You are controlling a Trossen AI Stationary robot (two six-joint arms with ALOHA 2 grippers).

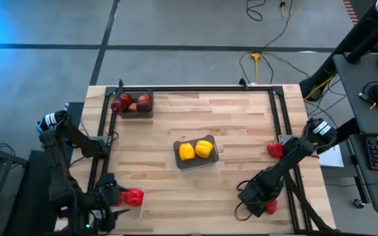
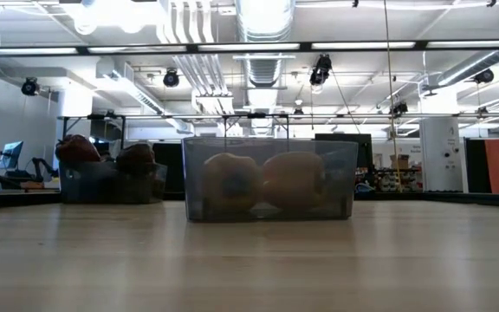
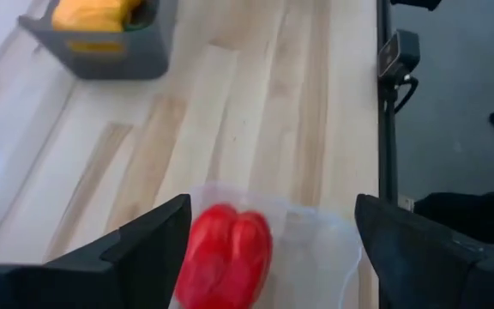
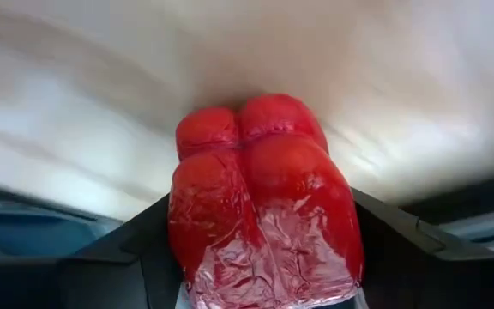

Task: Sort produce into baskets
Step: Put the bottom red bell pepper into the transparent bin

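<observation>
The right gripper [image 1: 266, 208], at the desk's near right corner, pinches a red pepper [image 4: 264, 206] lengthwise between its fingers. The left gripper [image 3: 268, 257] hangs spread over another red pepper [image 3: 223, 255] in the clear basket [image 3: 316, 245].

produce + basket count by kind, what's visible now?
Yellow bell peppers: 2, in the centre grey basket
Red bell peppers: 4
Apples: about 3, overlapping, in the far-left grey basket
Baskets: 3, one clear
Total: 12
</observation>
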